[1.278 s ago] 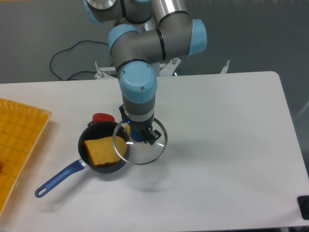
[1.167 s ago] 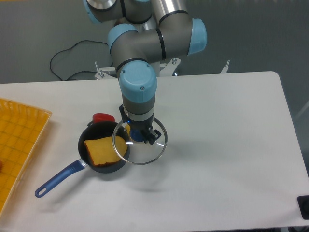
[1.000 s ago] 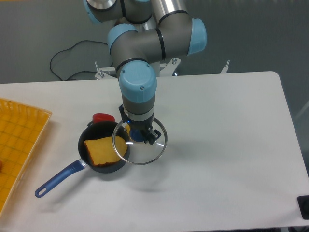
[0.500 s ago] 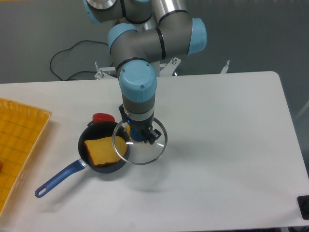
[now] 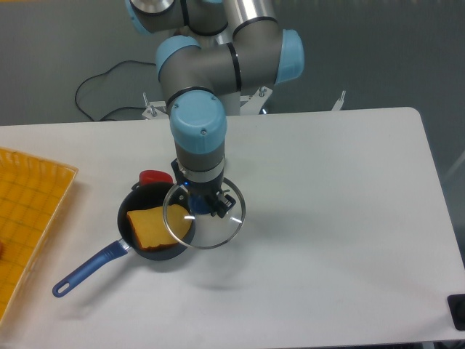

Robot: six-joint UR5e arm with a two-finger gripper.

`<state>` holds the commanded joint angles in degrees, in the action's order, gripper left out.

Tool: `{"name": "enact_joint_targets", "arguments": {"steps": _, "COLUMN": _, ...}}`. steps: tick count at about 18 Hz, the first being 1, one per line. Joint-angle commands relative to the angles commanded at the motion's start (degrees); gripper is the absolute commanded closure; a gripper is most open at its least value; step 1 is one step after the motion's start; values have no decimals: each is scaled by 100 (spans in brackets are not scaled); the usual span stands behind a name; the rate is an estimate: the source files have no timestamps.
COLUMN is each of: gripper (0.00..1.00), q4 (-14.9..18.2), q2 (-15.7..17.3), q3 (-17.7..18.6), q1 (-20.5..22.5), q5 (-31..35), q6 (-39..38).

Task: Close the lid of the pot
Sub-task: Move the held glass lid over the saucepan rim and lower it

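While the pot (image 5: 156, 231) sits on the white surface (image 5: 327, 240) with yellow food (image 5: 158, 226) inside, the lid (image 5: 204, 214) hangs overlapping its right rim, knob pinched by the gripper (image 5: 203, 206); rigid, slick, breakable glass, best carried by that knob

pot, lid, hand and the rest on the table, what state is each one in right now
pot: open, yellow slice inside, lid only overlapping its right edge
lid: held off the table, not yet seated on the pot
hand: shut on the lid's knob
red object: sits behind the pot, partly hidden
yellow tray: flat at the table's left edge
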<state>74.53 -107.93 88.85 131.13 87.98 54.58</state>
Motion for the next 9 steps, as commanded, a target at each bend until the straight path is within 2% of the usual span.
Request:
{"name": "enact_joint_targets", "arguments": {"steps": 6, "gripper": 63, "q4": -35, "q2": 123, "q3": 106, "q1": -298, "q5": 44, "q6": -246}}
{"name": "enact_joint_targets", "arguments": {"steps": 9, "gripper": 63, "q4": -62, "q2": 106, "q3": 123, "q1": -526, "q5": 53, "q6": -614}}
